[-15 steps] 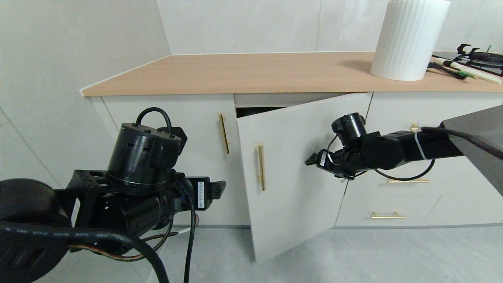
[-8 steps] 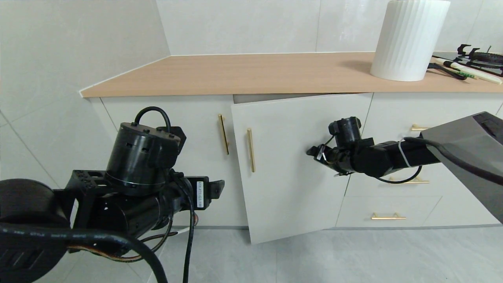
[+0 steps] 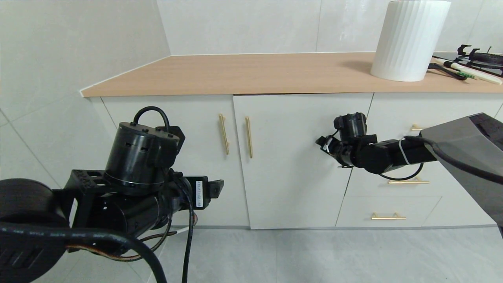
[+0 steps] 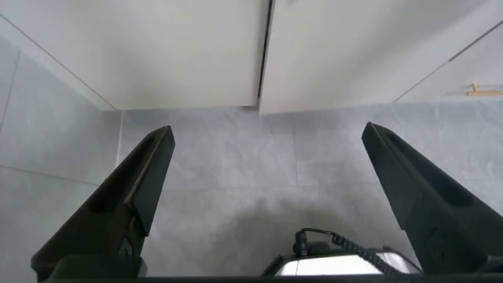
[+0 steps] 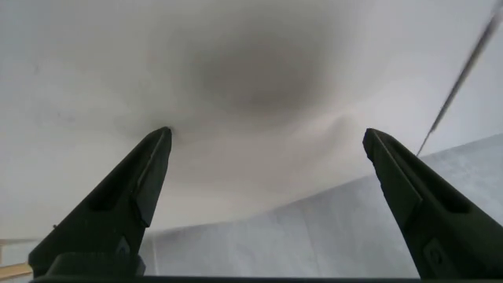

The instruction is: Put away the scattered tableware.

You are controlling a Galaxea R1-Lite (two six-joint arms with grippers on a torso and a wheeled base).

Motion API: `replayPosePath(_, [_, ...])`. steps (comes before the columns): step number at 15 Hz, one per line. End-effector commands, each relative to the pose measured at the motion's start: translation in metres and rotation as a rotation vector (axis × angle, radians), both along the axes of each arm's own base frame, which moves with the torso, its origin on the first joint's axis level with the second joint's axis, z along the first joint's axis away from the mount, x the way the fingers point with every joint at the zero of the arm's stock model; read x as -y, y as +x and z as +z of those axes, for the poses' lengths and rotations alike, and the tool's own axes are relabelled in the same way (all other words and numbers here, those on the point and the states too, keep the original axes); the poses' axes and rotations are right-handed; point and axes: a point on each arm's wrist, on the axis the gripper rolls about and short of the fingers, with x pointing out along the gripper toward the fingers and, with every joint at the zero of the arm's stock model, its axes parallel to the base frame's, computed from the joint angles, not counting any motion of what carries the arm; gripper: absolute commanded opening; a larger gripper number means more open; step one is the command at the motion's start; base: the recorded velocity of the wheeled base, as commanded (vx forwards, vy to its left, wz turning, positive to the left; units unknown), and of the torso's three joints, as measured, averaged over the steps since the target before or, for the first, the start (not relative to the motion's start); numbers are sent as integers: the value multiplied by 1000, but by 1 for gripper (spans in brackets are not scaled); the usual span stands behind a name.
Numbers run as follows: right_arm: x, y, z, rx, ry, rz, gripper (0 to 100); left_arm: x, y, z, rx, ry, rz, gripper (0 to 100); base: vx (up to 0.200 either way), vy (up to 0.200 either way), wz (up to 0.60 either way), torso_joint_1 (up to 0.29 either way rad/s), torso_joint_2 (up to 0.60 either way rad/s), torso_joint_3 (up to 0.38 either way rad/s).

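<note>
Right hand (image 3: 325,143): right of centre in the head view, fingertips at or very close to the face of the cabinet door (image 3: 290,157); contact cannot be confirmed. In the right wrist view the right hand (image 5: 266,135) has its two fingers (image 5: 118,212) spread wide with nothing between them, and the pale door panel (image 5: 251,79) lies just ahead.

Left hand (image 3: 214,189): lower left of the head view, in front of the neighbouring door and apart from it. In the left wrist view the left hand (image 4: 267,130) is likewise spread wide and holds nothing, with grey floor (image 4: 236,189) beyond it.

Cabinet door: sits almost flush with the cabinet front, its brass handle (image 3: 248,136) upright beside the handle of the adjoining door (image 3: 223,133).

Counter (image 3: 243,72): wood-toned, across the upper frame. A white ribbed container (image 3: 408,39) stands upright at upper right.

Tableware (image 3: 465,70): long-handled pieces, lying on the counter at the far upper right edge, just beside the container and well apart from both hands.
</note>
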Motion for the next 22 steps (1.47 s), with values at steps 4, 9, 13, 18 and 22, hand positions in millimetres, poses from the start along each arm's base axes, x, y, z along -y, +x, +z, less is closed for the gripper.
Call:
replayPosePath(4, [5,7,2,22,4,-39,100,1,1,-1,-3,1,1,100,0,0,0,0,0,0])
replayPosePath(9, [9,15,2,44,7,-92,100,0,0,-1,-1,1,0,100,0,0,0,0,0,0])
replayPosePath(13, [16,-56,73,94,45,-12,100,-4,-5,9,26,-21,-1,100,0,0,0,0,0,0])
replayPosePath(18, [83,-229,163,305,-124,52,100,-56,-53,35,143,-78,54,100,0,0,0,0,0,0])
replayPosePath(22, [142,-351,175,515,-360,-25,100,-126,-144,19,324,88,64,100,0,0,0,0,0,0])
